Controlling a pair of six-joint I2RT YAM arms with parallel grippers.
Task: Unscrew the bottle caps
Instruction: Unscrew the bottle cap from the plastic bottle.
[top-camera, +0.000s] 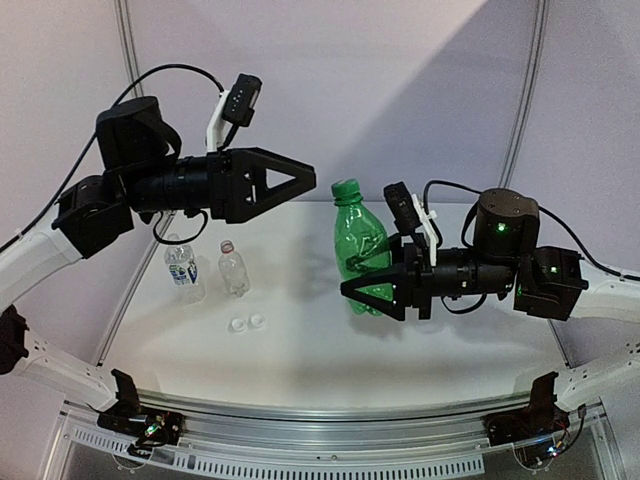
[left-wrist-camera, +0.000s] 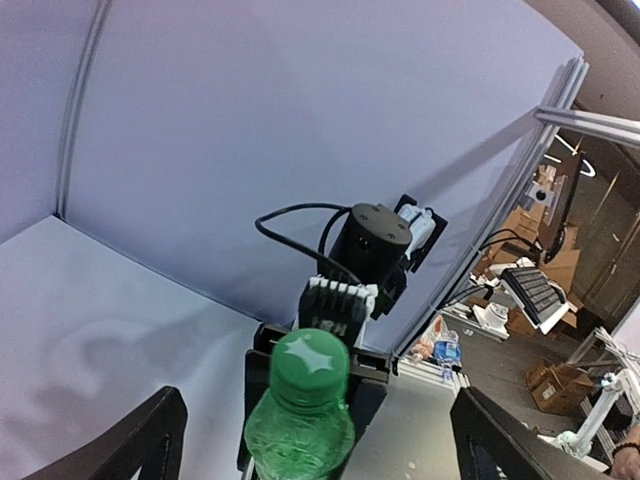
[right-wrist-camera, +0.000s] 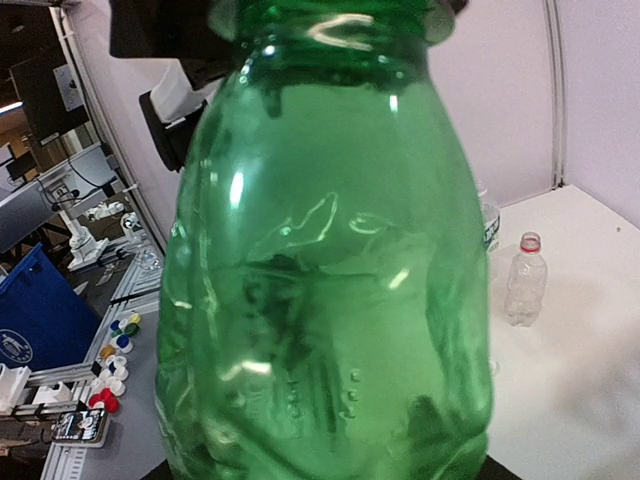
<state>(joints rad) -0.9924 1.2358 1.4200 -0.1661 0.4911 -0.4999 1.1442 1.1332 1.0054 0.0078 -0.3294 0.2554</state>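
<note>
My right gripper (top-camera: 375, 290) is shut on the lower body of the green bottle (top-camera: 360, 250) and holds it upright over the table's middle. The bottle fills the right wrist view (right-wrist-camera: 320, 260). Its green cap (top-camera: 345, 187) is on the neck. My left gripper (top-camera: 305, 182) is open and empty, raised just left of that cap. In the left wrist view the cap (left-wrist-camera: 310, 365) sits between and beyond the spread fingers (left-wrist-camera: 150, 440). A clear labelled bottle (top-camera: 183, 265) and a shorter clear bottle (top-camera: 232, 268) stand uncapped at the left. Two white caps (top-camera: 247, 323) lie in front of them.
The white table (top-camera: 300, 360) is boxed by pale walls at the back and left. A metal rail (top-camera: 330, 440) runs along the near edge. The short clear bottle also shows in the right wrist view (right-wrist-camera: 525, 280).
</note>
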